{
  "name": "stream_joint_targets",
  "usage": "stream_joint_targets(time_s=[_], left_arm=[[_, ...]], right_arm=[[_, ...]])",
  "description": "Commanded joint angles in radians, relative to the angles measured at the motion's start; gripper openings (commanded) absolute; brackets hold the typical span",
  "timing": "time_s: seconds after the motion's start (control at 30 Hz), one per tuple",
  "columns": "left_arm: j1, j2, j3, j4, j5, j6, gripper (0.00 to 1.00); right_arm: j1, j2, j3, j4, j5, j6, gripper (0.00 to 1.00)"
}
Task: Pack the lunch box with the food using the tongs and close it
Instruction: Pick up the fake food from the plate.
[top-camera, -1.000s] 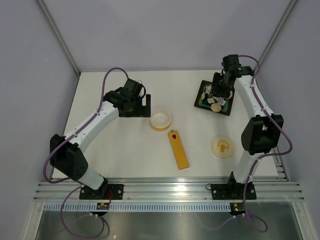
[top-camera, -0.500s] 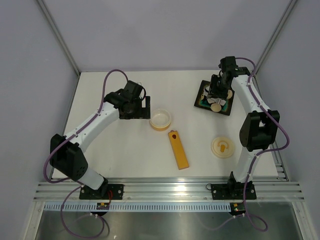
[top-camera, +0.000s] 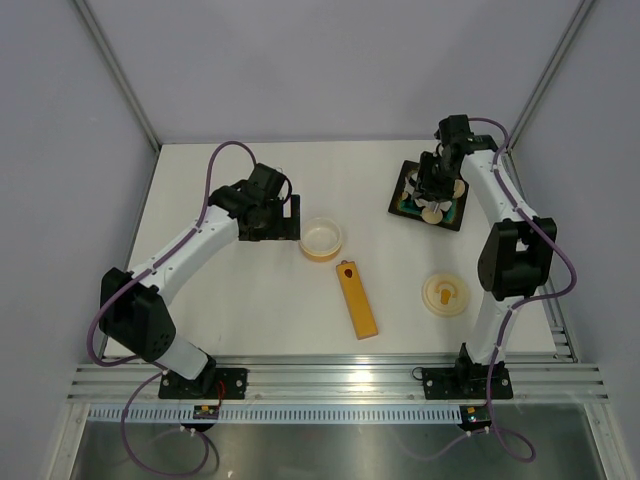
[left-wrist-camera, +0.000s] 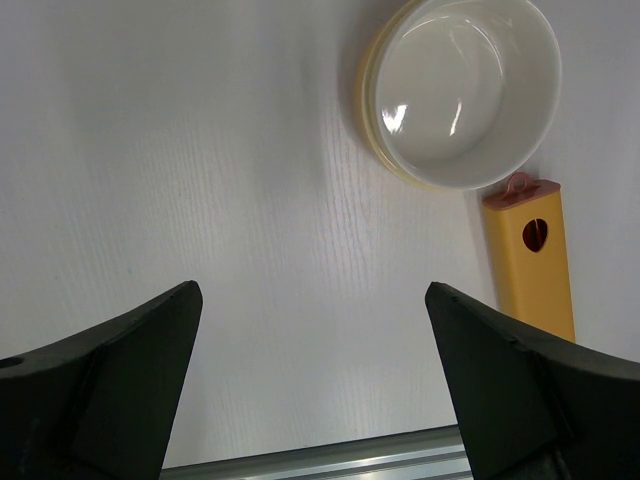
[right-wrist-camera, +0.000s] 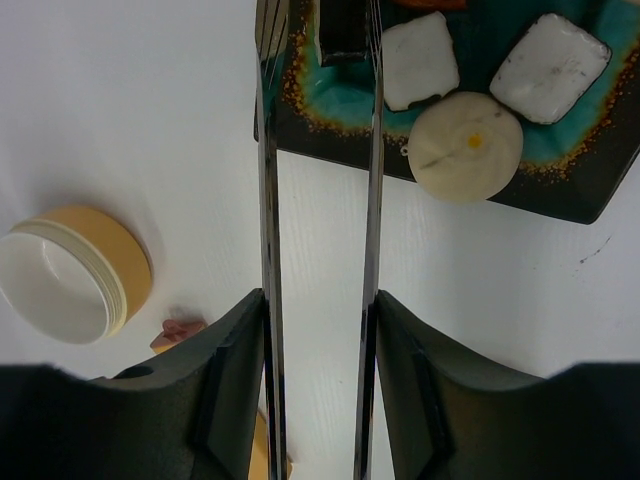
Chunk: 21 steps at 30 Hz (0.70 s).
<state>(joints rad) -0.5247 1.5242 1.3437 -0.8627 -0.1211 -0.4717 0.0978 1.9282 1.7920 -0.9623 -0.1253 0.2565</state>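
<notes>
We grip the tongs (right-wrist-camera: 268, 200) in R gripper (right-wrist-camera: 318, 345), jaws pinched on both arms, tips reaching into the black tray (right-wrist-camera: 560, 185) w/ the food (right-wrist-camera: 466, 145). L gripper (left-wrist-camera: 310, 300) gapes wide, holding nothing, near the lunch box bowl (left-wrist-camera: 460, 90). The lid (top-camera: 445, 294) lies well apart from the bowl.

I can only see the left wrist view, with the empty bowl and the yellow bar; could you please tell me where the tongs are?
Observer: The right gripper holds the tongs, reaching over the black tray at the far right.
Operator: Have they picked up any food?
Observer: A dark block sits between their arms; whether it is pinched I cannot tell.
Operator: And where is the lid, please?
Observer: The lid lies on the table before the right arm, apart from the bowl.
</notes>
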Motion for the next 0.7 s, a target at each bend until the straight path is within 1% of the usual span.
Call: stream_joint_targets(time_s=[0.0, 0.23, 0.3, 0.4, 0.43, 0.53, 0.57, 0.67], left_arm=[[-0.001, -0.052, -0.005, 0.034, -0.018, -0.008, 0.99], [-0.001, -0.056, -0.011, 0.034, -0.017, -0.010, 0.99], [-0.001, -0.056, -0.014, 0.036, -0.015, -0.012, 0.99], [-0.003, -0.056, -0.015, 0.036, -0.017, -0.012, 0.99], [-0.001, -0.056, -0.017, 0.036, -0.017, -0.012, 0.99], [-0.001, -0.058, -0.017, 0.034, -0.018, -0.012, 0.99], [-0.001, -0.059, -0.018, 0.033, -0.020, -0.012, 0.99], [-0.003, -0.061, -0.018, 0.033, -0.023, -0.013, 0.99]], right_arm=[[-0.004, 0.009, -0.005, 0.031, -0.025, -0.022, 0.53], [-0.004, 0.020, -0.011, 0.031, -0.017, -0.023, 0.53], [-0.004, 0.018, -0.017, 0.036, -0.022, -0.023, 0.51], [-0.004, 0.009, -0.022, 0.040, -0.011, -0.019, 0.42], [-0.004, -0.006, -0.025, 0.048, -0.007, -0.016, 0.34], [-0.004, -0.041, -0.034, 0.050, 0.016, -0.007, 0.24], [-0.004, -0.049, -0.036, 0.050, 0.022, -0.005, 0.18], [-0.003, -0.092, -0.039, 0.045, 0.029, 0.001, 0.12]])
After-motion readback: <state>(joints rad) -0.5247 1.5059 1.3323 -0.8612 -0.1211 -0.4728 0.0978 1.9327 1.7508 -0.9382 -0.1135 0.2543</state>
